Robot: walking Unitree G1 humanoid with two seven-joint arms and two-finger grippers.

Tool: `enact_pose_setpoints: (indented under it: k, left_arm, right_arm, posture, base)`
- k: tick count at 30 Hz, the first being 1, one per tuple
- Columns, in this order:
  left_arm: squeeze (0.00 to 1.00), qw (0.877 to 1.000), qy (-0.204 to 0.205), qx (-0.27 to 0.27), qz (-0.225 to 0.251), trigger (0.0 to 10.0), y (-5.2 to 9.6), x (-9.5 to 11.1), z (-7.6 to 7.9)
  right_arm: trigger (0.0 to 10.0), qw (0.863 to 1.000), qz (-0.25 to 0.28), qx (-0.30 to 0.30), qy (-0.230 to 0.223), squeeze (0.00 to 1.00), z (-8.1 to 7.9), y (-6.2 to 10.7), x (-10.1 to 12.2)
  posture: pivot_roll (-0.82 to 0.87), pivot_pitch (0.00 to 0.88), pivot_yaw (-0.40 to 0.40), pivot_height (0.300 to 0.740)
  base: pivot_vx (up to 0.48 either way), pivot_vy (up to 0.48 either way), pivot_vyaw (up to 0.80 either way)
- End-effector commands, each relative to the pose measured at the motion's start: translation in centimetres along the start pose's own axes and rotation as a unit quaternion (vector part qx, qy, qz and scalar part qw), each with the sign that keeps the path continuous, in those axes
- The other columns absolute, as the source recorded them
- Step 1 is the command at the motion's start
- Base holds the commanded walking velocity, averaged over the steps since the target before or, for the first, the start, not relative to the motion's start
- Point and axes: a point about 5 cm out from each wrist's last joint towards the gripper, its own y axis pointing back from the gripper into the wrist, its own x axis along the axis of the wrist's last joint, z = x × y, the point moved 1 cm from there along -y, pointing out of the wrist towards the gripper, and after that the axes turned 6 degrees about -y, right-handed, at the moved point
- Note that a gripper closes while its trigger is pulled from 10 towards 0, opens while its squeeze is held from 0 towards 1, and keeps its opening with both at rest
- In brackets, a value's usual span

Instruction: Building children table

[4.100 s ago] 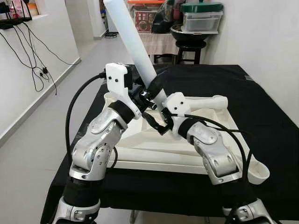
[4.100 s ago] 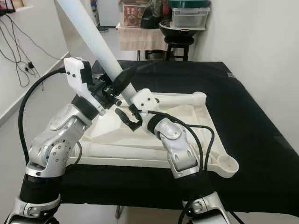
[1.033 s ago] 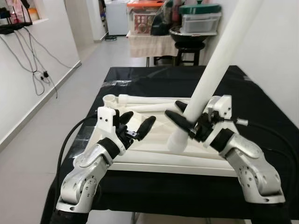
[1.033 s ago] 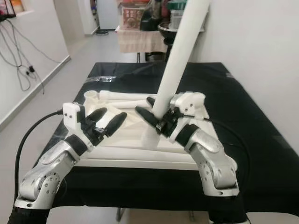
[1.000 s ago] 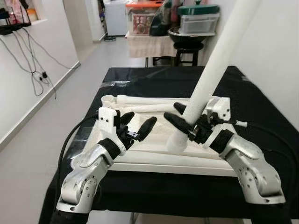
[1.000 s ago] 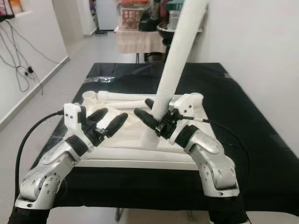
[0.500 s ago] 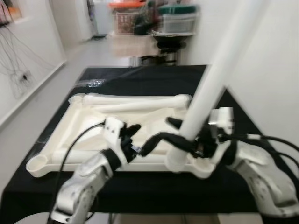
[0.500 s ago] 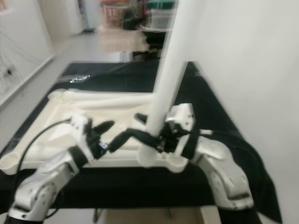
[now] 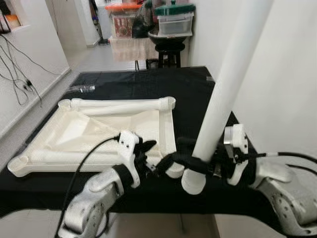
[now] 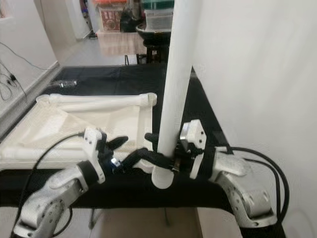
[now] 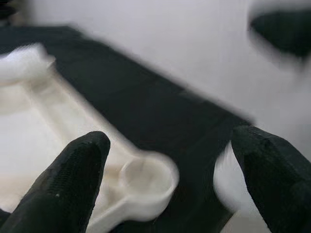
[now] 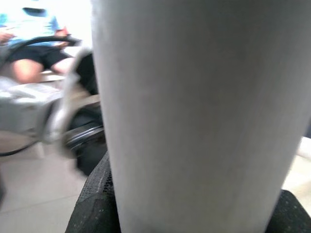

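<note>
Left eye view showed us mid-fit: our right gripper (image 9: 198,166) was clamped round the lower part of a long white leg (image 9: 233,79), which stood nearly upright and leaned slightly away at the top. Its bottom end hung just beside the near right corner socket (image 9: 174,170) of the tabletop (image 9: 74,136), close but not over it, out past the edge of the black table (image 9: 198,94). The tabletop lay upside down on that table, with another leg (image 9: 119,104) lying along its far rail.

Our left gripper (image 9: 151,161) hovered near that same corner with its fingers spread wide and nothing between them. In the left wrist view the socket (image 11: 146,177) sat between the two fingers (image 11: 73,174), though blur hid whether they touched it.

We judged the step to be seating this leg in the corner socket. The next move called for shifting the leg's foot sideways over the socket, squaring it upright, then pressing down while the left gripper steadied the corner.
</note>
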Motion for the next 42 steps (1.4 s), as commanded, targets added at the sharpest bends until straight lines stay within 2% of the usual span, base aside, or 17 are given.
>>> enact_pose_setpoints:
  k: [1, 5, 9, 12, 13, 14, 16, 19, 22, 26, 30, 33, 36, 42]
  left_arm:
    - [0.00, 0.999, -0.010, 0.030, -0.024, 10.0, 0.5, -0.9, -0.8]
    - [0.00, 0.996, -0.044, 0.061, -0.046, 10.0, 1.3, -1.5, -0.8]
    - [0.00, 0.994, -0.055, 0.078, -0.059, 10.0, 2.1, -2.0, -0.5]
    - [0.00, 0.993, -0.067, 0.076, -0.064, 10.0, 2.7, -2.0, 0.0]
    - [0.00, 0.993, -0.074, 0.072, -0.061, 10.0, 3.0, -1.8, 0.5]
    - [0.00, 0.993, -0.074, 0.072, -0.061, 10.0, 3.0, -1.8, 0.5]
    - [0.00, 0.993, -0.082, 0.064, -0.061, 10.0, 3.3, -1.6, 1.0]
    - [0.00, 0.993, -0.084, 0.062, -0.062, 10.0, 3.3, -1.5, 1.2]
    - [0.00, 0.992, -0.087, 0.058, -0.068, 10.0, 3.5, -1.4, 1.4]
    - [0.00, 0.992, -0.088, 0.058, -0.068, 10.0, 3.5, -1.4, 1.5]
    - [0.00, 0.991, -0.106, 0.050, -0.067, 10.0, 3.8, -1.2, 2.0]
    - [0.00, 0.990, -0.121, 0.020, -0.073, 10.0, 4.0, -1.2, 3.2]
    - [0.00, 0.989, -0.129, 0.012, -0.079, 10.0, 4.2, -1.3, 3.6]
    - [0.00, 0.989, -0.115, 0.007, -0.092, 10.0, 4.9, -1.5, 4.2]
  right_arm:
    - [10.0, 1.000, 0.001, -0.006, 0.010, 0.00, 0.2, -0.5, -0.1]
    - [10.0, 1.000, 0.010, -0.018, 0.012, 0.00, 0.8, -1.2, 0.2]
    - [10.0, 0.999, 0.015, -0.030, 0.011, 0.00, 1.3, -2.2, 0.2]
    - [10.0, 1.000, 0.019, -0.010, 0.003, 0.00, 1.0, -2.9, 0.0]
    - [10.0, 0.999, 0.025, 0.026, -0.004, 0.00, 0.5, -3.4, 0.2]
    - [10.0, 0.999, 0.025, 0.026, -0.004, 0.00, 0.5, -3.4, 0.2]
    - [10.0, 0.997, 0.030, 0.064, -0.007, 0.00, 0.1, -3.8, 1.0]
    - [10.0, 0.996, 0.031, 0.082, -0.006, 0.00, 0.0, -3.9, 1.4]
    - [10.0, 0.991, 0.032, 0.129, -0.013, 0.00, -0.3, -3.7, 2.5]
    - [10.0, 0.990, 0.033, 0.140, -0.015, 0.00, -0.4, -3.7, 2.7]
    - [10.0, 0.985, 0.026, 0.173, -0.007, 0.00, -0.9, -4.1, 3.1]
    - [10.0, 0.983, 0.028, 0.179, 0.004, 0.00, -1.0, -5.3, 3.4]
    - [10.0, 0.983, 0.032, 0.180, 0.002, 0.00, -0.9, -5.7, 3.7]
    - [10.0, 0.980, 0.032, 0.195, 0.005, 0.00, -0.7, -6.4, 4.2]
  posture:
    - [-0.06, 0.045, 0.015, 0.740]
    - [-0.05, 0.065, 0.009, 0.740]
    - [-0.04, 0.075, 0.008, 0.740]
    - [-0.03, 0.086, 0.007, 0.740]
    - [-0.03, 0.097, 0.009, 0.740]
    - [-0.03, 0.097, 0.009, 0.740]
    - [-0.02, 0.119, 0.013, 0.740]
    - [-0.02, 0.122, 0.013, 0.740]
    - [-0.02, 0.153, 0.016, 0.740]
    - [-0.02, 0.153, 0.016, 0.740]
    - [-0.01, 0.186, 0.021, 0.740]
    - [0.00, 0.209, 0.010, 0.740]
    - [0.00, 0.209, 0.010, 0.740]
    - [0.02, 0.243, 0.000, 0.740]
  base:
    - [0.000, 0.000, 0.00]
    - [0.000, 0.000, 0.00]
    - [0.000, 0.000, 0.00]
    - [0.000, 0.000, 0.00]
    - [0.000, 0.000, 0.00]
    - [0.000, 0.000, 0.00]
    - [0.000, 0.000, 0.00]
    - [0.000, 0.000, 0.00]
    - [0.000, 0.000, 0.00]
    - [0.000, 0.000, 0.00]
    - [0.000, 0.000, 0.00]
    - [0.000, 0.000, 0.00]
    - [0.000, 0.000, 0.00]
    - [0.000, 0.000, 0.00]
